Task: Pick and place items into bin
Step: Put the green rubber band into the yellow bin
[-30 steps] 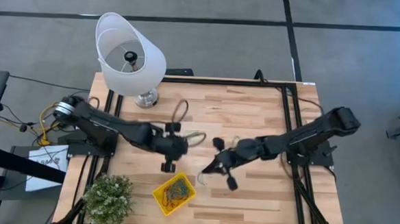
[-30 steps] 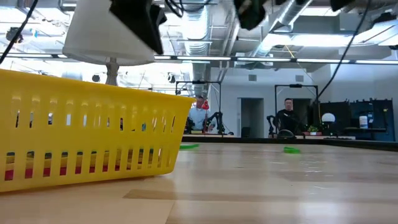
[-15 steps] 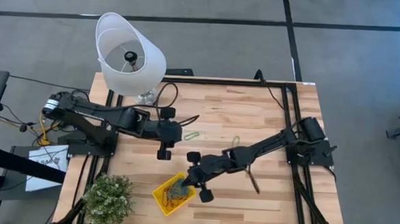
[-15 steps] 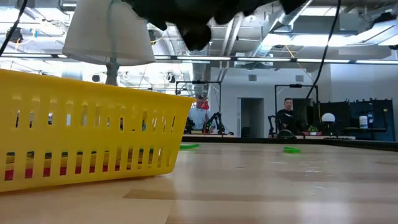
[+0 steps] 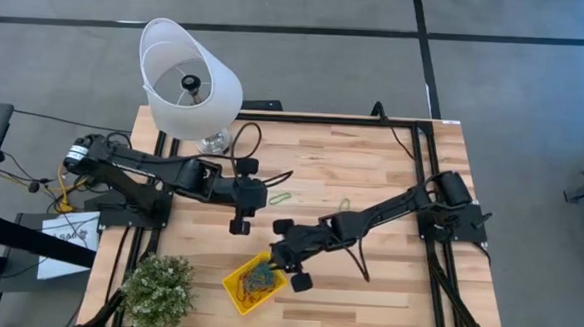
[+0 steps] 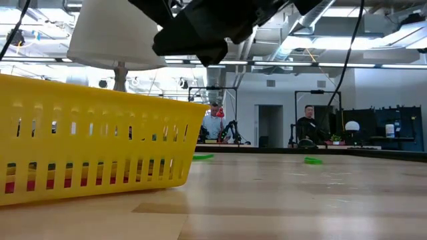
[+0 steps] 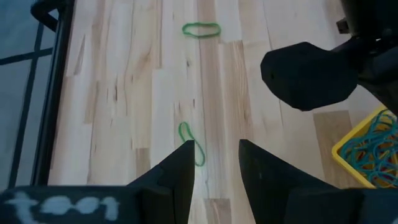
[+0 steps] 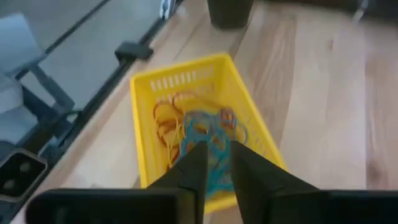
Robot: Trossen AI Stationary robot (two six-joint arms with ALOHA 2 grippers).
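I hold the right pincer (image 5: 285, 255) over the shallow yellow plastic bin (image 5: 236, 284) near the surface's front edge, fingers slightly apart, empty. Coloured rubber-band loops (image 8: 199, 134) fill the bin. Left pincer (image 7: 214, 163), apart, hovers mid-surface by a green loop (image 7: 191, 142).

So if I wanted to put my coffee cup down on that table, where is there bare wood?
The widest bare patch lies at the table's near right corner, between the right arm and the edge. Another lies along the far edge, right of the lamp. It is crowded in the middle, where the left gripper, two green bands and the right gripper over the yellow bin sit, with the plant beside.
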